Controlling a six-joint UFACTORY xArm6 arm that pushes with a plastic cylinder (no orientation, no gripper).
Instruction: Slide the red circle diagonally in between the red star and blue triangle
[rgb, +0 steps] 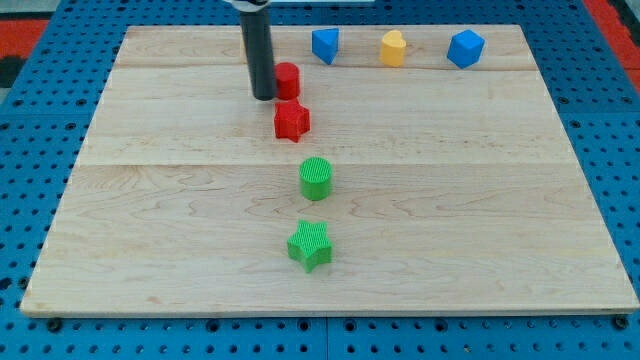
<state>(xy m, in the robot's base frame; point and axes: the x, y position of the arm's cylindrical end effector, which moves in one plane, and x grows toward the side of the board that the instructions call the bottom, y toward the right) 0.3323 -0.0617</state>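
Observation:
The red circle (288, 80) stands near the view's top, left of centre, on the wooden board (480, 200). My tip (264, 97) touches its left side, the dark rod rising from there out of the view's top. The red star (292, 121) lies just below the red circle, a small gap between them. The blue triangle (325, 45) sits up and to the right of the red circle, near the board's top edge.
A yellow heart (393, 47) and a blue hexagon-like block (465, 48) sit along the top edge to the right. A green circle (315, 179) and a green star (310, 245) lie below the red star. Blue pegboard surrounds the board.

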